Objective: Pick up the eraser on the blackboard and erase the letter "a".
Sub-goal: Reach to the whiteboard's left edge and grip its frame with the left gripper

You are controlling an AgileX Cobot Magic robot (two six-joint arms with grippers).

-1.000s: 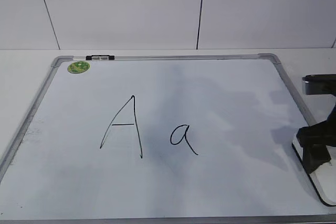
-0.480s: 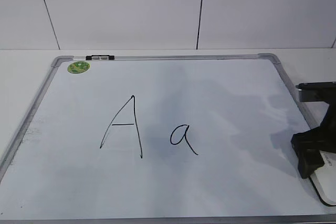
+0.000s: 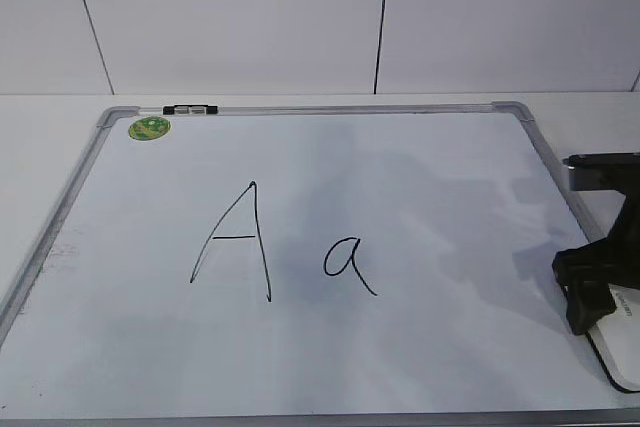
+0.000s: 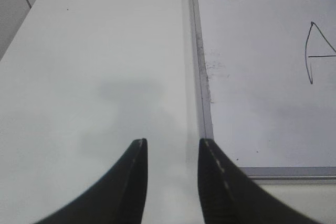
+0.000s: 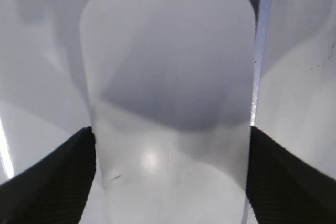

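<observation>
The blackboard (image 3: 430,187) lies flat on the table. The small letter "a" (image 3: 348,265) is written at its middle, right of a taller capital "A" (image 3: 235,242). The white glossy eraser (image 3: 622,349) lies at the board's near right corner and fills the right wrist view (image 5: 168,77). My right gripper (image 3: 588,299) is down over it, and its two black fingers stand open at the eraser's long sides (image 5: 170,132). My left gripper (image 4: 170,141) is open and empty above bare table, left of the board's frame (image 4: 202,93). It does not show in the exterior view.
A round green sticker (image 3: 149,128) and a small black-and-white clip (image 3: 190,109) sit at the board's far left corner. A white panelled wall stands behind the table. White tabletop lies to the left of the board (image 4: 94,77).
My right gripper has come down and a little left onto the eraser over the last second, then stayed nearly still. The writing is unchanged.
</observation>
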